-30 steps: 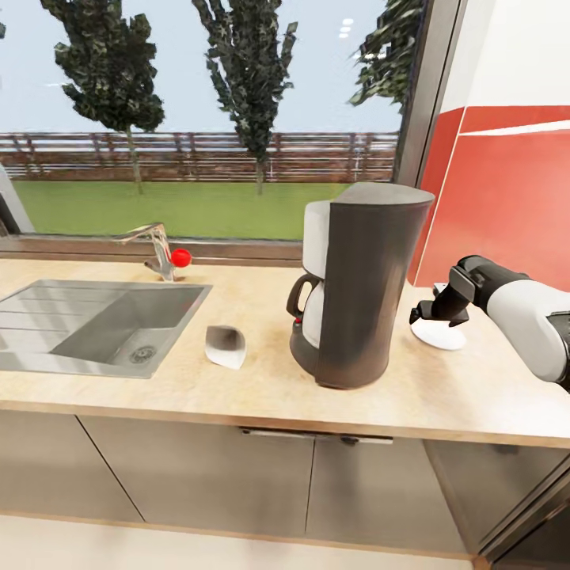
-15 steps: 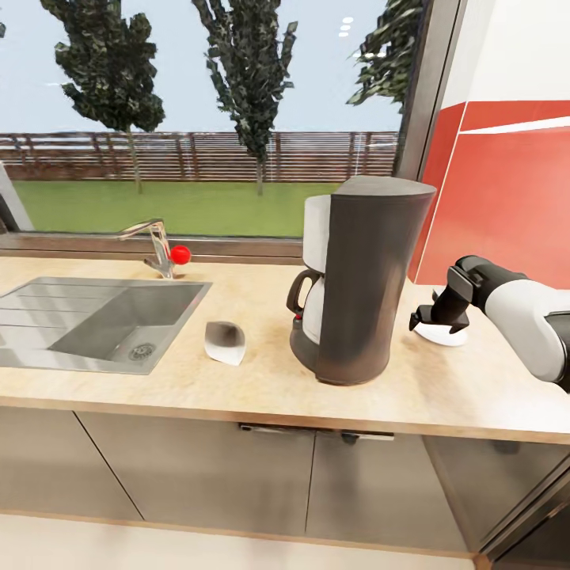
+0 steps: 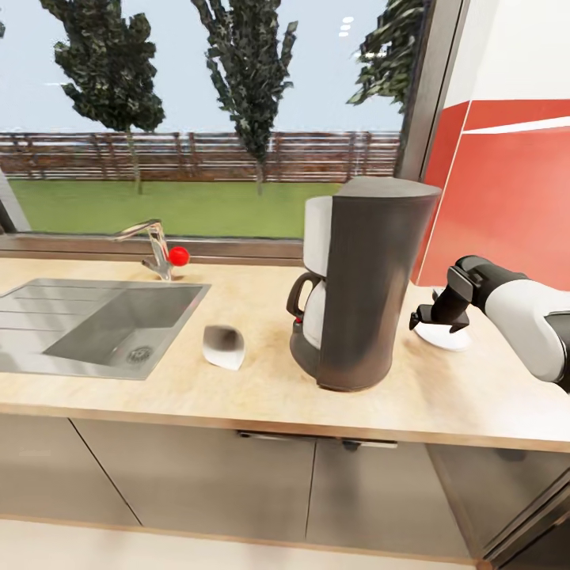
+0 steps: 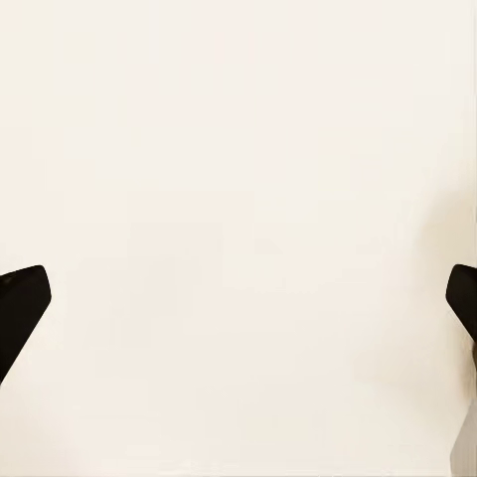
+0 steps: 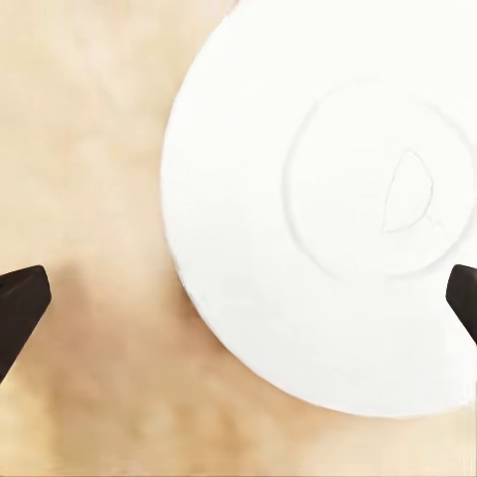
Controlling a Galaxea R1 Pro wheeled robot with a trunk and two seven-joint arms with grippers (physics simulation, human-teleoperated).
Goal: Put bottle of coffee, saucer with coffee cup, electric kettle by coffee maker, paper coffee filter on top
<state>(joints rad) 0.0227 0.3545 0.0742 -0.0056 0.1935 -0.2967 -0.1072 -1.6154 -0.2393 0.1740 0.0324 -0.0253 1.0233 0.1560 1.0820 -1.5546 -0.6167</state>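
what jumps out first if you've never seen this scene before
The tall dark coffee maker stands in the middle of the light wood kitchen countertop, dwarfing everything else. To its right, the right gripper hangs open just above a white saucer lying flat on the counter. Left of the machine, a small paper coffee filter lies near the steel sink.

The head camera looks forward and down at the bench (image 3: 119,388) from a little way back. The right wrist camera looks straight down, very close to the saucer (image 5: 328,238); both views share that saucer (image 3: 443,339). The left wrist camera faces a plain pale surface.
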